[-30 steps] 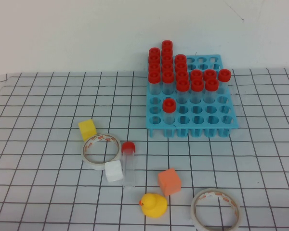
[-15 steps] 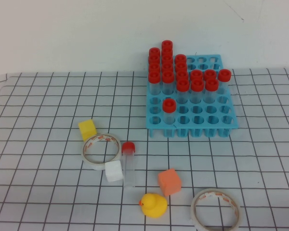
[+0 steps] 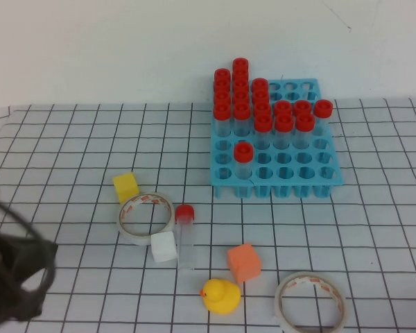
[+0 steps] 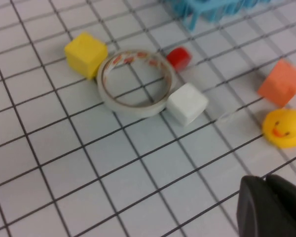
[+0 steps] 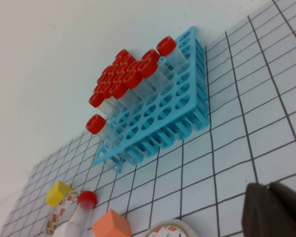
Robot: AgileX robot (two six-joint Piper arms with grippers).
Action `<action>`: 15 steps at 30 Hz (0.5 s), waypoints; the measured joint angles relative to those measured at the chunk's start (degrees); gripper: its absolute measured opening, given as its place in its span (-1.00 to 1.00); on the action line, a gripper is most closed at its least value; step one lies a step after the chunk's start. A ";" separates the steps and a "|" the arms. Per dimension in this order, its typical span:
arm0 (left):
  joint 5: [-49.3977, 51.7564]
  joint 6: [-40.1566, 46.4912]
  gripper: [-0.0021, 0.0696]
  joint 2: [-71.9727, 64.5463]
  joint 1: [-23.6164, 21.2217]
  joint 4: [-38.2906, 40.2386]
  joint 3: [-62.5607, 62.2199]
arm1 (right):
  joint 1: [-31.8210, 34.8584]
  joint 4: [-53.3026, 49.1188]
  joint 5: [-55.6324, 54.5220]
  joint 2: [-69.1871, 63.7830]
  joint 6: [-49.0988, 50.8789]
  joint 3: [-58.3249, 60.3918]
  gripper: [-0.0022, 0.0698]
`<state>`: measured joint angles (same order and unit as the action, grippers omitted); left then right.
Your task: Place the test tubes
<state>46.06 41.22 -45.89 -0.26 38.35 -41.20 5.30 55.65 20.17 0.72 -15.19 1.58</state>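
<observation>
Above table [image 3: 374,229], left pincer [image 4: 267,200], right pincer [image 5: 270,210] closed

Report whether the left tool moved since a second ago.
Yes: left tool, shut, has entered the high view's lower left, toward the left tape roll; right tool stays outside it.

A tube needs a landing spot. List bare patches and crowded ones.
Free: grid left of the rack, behind the yellow cube; right side, between rack and near tape ring. Crowded: around the lying tube. Left hand, shut, fills the near-left corner; right hand, shut, outside the high view.
</observation>
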 joint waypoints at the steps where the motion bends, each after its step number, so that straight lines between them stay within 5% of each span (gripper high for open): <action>1: 0.00 -0.44 -0.95 -2.46 0.98 -1.78 -1.43 | 0.00 0.00 0.00 0.00 -0.30 0.00 -0.94; 15: 5.49 -24.21 -0.95 -31.12 30.96 -35.86 -21.67 | 0.00 0.00 0.00 0.00 -1.38 0.00 -0.94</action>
<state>51.55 17.01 -77.01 30.71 2.49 -62.86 5.30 55.65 20.17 0.72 -16.57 1.58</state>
